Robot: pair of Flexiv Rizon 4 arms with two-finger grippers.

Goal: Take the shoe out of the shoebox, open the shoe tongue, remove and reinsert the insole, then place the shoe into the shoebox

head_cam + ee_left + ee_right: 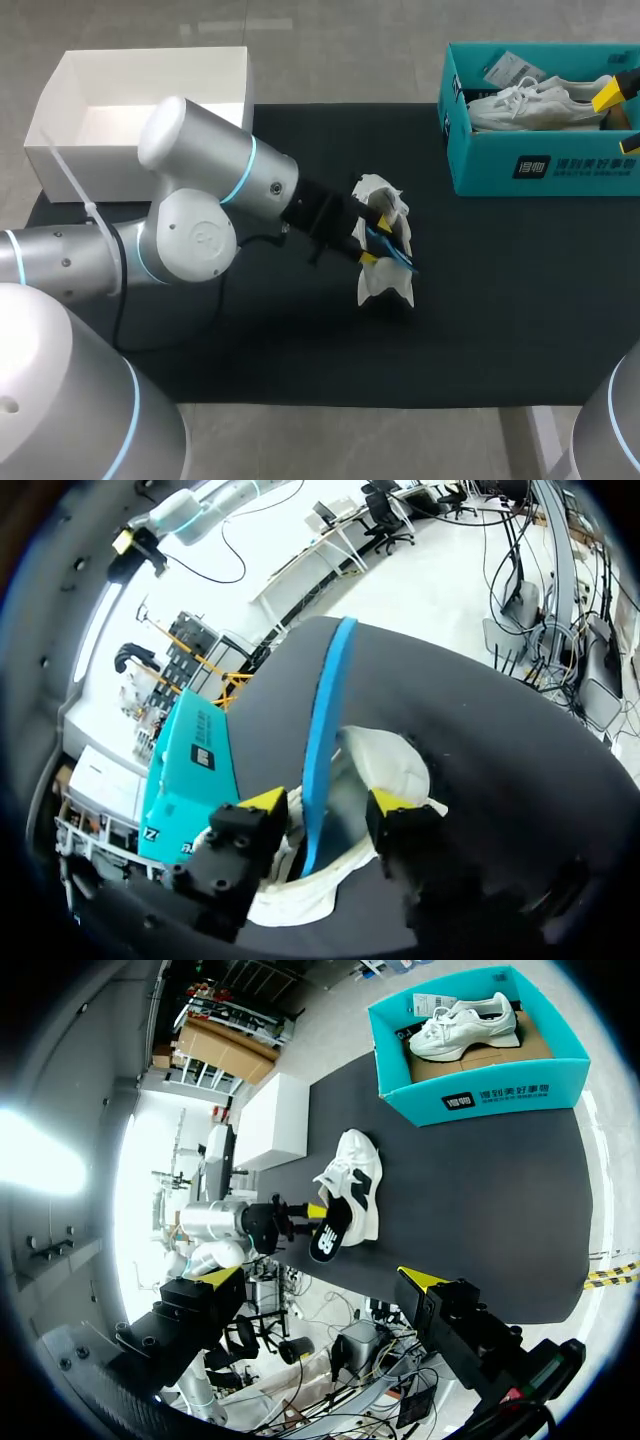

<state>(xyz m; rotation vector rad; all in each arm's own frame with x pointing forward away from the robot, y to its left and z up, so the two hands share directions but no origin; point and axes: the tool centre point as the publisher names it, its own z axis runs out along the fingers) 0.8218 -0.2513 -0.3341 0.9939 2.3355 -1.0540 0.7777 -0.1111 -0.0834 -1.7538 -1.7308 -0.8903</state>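
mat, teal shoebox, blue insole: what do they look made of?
Mat: black, matte, no glare. It looks like felt or foam rubber, but I can't tell which.
Teal shoebox: probably cardboard, with thin flat walls, straight folded corners and a printed face.
Blue insole: likely foam or fabric-faced foam. It is a thin smooth strip, gently curved, with a dull surface.

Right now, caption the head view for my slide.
Left gripper straddles the blue insole sticking from the white shoe; teal shoebox beyond.
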